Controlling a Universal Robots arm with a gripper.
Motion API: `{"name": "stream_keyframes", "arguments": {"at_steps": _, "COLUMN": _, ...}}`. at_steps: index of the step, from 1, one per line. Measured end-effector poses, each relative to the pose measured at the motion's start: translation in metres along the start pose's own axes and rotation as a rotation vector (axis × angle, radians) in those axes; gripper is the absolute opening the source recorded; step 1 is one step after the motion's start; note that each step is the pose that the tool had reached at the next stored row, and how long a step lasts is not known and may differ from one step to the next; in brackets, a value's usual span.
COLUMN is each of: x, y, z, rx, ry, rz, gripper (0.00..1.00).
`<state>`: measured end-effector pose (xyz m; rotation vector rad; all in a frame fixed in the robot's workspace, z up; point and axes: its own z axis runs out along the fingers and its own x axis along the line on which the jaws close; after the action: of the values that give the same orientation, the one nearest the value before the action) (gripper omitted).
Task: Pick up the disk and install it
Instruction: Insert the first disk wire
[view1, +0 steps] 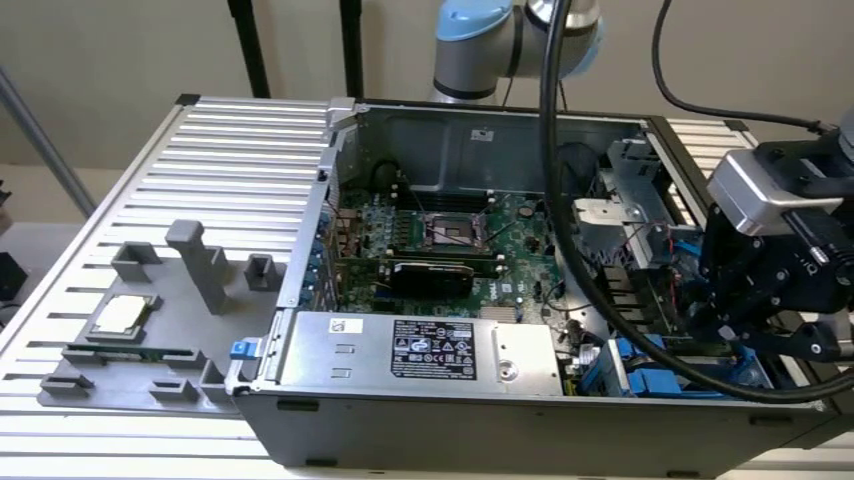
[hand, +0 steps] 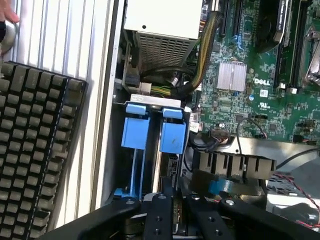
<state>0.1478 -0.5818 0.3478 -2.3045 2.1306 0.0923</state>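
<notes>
The disk (hand: 172, 137) stands on edge in the drive bay at the front corner of the open computer case (view1: 534, 420), on the exterior view's right. Its blue rail and tab face the wrist camera, beside a second blue tab (hand: 135, 131). My gripper (hand: 177, 216) reaches down into that bay with its black fingers (hand: 158, 215) close together on the disk's thin near end. In the exterior view the gripper (view1: 742, 325) hangs low inside the case at the right, with blue plastic (view1: 654, 382) showing just below it. Most of the disk's face is hidden.
A silver power supply (view1: 427, 350) with a black label lies along the case front. Behind it is the green motherboard (view1: 454, 240). Thick black cables (view1: 601, 300) loop past the gripper. A grey fixture (view1: 147, 350) holding a small square chip (view1: 120, 315) sits left. A fingertip (hand: 7, 12) shows above a black grid (hand: 35, 150).
</notes>
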Motion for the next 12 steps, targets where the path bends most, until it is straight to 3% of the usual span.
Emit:
{"name": "stream_keyframes", "arguments": {"at_steps": 2, "x": 0.0, "y": -0.0001, "z": 0.0004, "rx": 0.0001, "ry": 0.0163, "rz": 0.015, "gripper": 0.0}}
{"name": "stream_keyframes", "arguments": {"at_steps": 3, "x": -0.0001, "y": 0.0, "z": 0.0005, "rx": 0.0004, "ry": 0.0213, "rz": 0.02, "gripper": 0.0}}
{"name": "stream_keyframes", "arguments": {"at_steps": 5, "x": -0.0009, "y": 0.0, "z": 0.0006, "rx": 0.0058, "ry": 0.0236, "rz": 0.022, "gripper": 0.0}}
{"name": "stream_keyframes", "arguments": {"at_steps": 7, "x": -0.0022, "y": -0.0001, "z": 0.0007, "rx": 0.0181, "ry": 0.0251, "rz": 0.021, "gripper": 0.0}}
{"name": "stream_keyframes", "arguments": {"at_steps": 10, "x": -0.0033, "y": 0.0008, "z": 0.0016, "rx": 0.0427, "ry": 0.0278, "rz": 0.021, "gripper": 0.0}}
{"name": "stream_keyframes", "arguments": {"at_steps": 12, "x": -0.0036, "y": 0.0031, "z": 0.0022, "rx": 0.0516, "ry": 0.029, "rz": 0.02, "gripper": 0.0}}
